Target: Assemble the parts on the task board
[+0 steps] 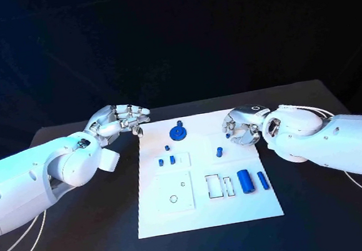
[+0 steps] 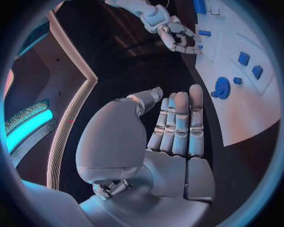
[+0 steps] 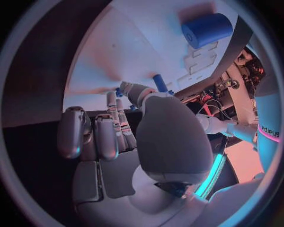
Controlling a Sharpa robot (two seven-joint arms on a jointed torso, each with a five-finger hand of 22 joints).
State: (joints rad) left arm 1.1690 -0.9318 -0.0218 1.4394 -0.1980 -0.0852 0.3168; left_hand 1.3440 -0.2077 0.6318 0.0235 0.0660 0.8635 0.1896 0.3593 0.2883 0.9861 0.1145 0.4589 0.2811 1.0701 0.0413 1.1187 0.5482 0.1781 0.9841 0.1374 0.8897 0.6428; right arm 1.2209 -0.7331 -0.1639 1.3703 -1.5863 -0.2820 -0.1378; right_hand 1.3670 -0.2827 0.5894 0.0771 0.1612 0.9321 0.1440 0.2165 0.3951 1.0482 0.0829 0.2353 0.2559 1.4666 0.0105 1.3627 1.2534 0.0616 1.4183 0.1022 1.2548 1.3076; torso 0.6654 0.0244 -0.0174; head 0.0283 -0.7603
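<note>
Centrally, the white task board [image 1: 210,216] lies on the black table [image 1: 88,240], running from mid-frame toward the lower edge. Left hand [image 1: 118,121], at the board's upper-left corner, has its fingers straight and close together, holding nothing. Right hand [image 1: 240,125], over the board's upper-right edge, has its fingers curled inward; whether it holds anything cannot be told. A blue gear [image 1: 178,132] sits near the board's top; two blue cylinders [image 1: 254,180] lie right of centre.
</note>
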